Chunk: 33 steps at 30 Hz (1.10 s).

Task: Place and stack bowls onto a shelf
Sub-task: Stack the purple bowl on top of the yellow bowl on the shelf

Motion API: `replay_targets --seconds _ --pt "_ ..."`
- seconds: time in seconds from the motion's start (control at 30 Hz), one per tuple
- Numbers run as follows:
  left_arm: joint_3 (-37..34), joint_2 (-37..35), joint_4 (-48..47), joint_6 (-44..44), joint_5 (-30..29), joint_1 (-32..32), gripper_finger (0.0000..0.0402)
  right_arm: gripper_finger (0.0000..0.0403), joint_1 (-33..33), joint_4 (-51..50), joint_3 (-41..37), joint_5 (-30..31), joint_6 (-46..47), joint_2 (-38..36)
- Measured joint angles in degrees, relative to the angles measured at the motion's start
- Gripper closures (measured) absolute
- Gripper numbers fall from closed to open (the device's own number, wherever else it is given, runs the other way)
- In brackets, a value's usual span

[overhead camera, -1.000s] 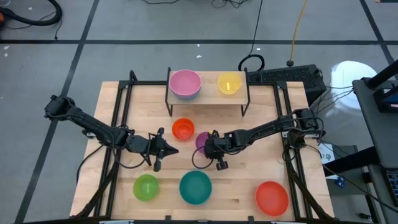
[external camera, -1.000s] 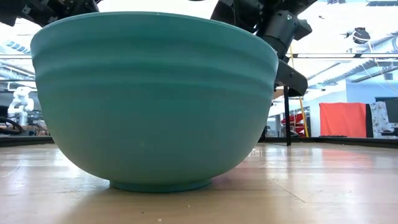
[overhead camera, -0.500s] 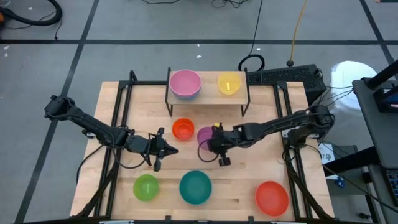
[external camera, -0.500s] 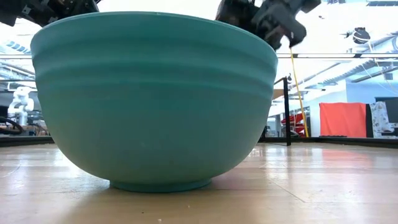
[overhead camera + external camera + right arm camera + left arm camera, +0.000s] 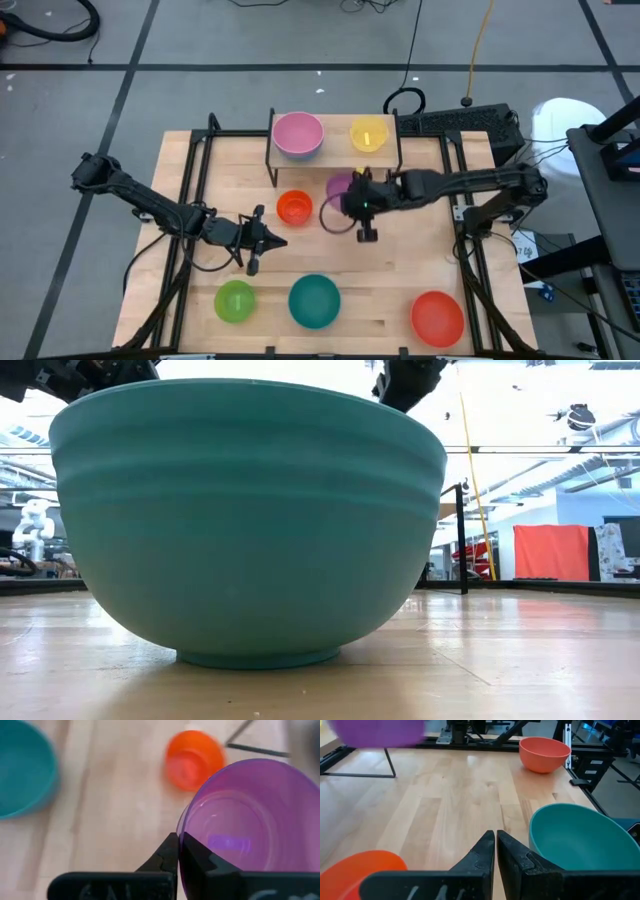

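My right gripper [image 5: 352, 197] is shut on the purple bowl [image 5: 338, 185] and holds it in the air just in front of the shelf [image 5: 335, 158]. The shelf is a light-wood board on black wire legs. A pink bowl [image 5: 298, 134] and a yellow bowl [image 5: 368, 134] stand on it. The orange bowl [image 5: 294, 207] rests on the table, left of the purple one. My left gripper [image 5: 272, 241] is shut and hovers left of centre, touching nothing. The green [image 5: 236, 301], teal [image 5: 314, 301] and red [image 5: 438, 317] bowls stand along the near edge. My right gripper pinches the purple bowl's rim [image 5: 183, 827], one finger [image 5: 200, 860] inside the bowl and the other [image 5: 165, 852] outside. It comes from the table's right, slanting down. The bowl [image 5: 375, 732] is lifted clear of the table with its opening facing up.
Black rails [image 5: 188, 190] run along the table's left and right sides. The teal bowl [image 5: 250, 520] fills the low view. There is bare wood between the orange bowl and the near row, and a free spot on the shelf between the pink and yellow bowls.
My right gripper has carried the purple bowl up and toward the far edge, from beside the orange bowl to just in front of the shelf. It stayed shut on the rim. The left arm kept still.
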Motion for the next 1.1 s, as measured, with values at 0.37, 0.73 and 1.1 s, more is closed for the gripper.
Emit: replay_targets --seconds 0.37,0.73,1.1 --pt "0.0 0.0 0.0 0.1 0.0 0.0 0.0380 0.0403 -10.8 -8.9 9.2 2.2 -5.7 0.1" --pt "0.0 0.0 0.0 0.0 0.0 0.0 0.0380 0.0403 -23.0 -9.3 10.1 2.2 -10.4 0.0" --pt "0.0 0.0 0.0 -0.1 -0.7 0.0 0.0380 0.0403 -28.9 -7.5 9.5 1.7 -12.2 0.1"
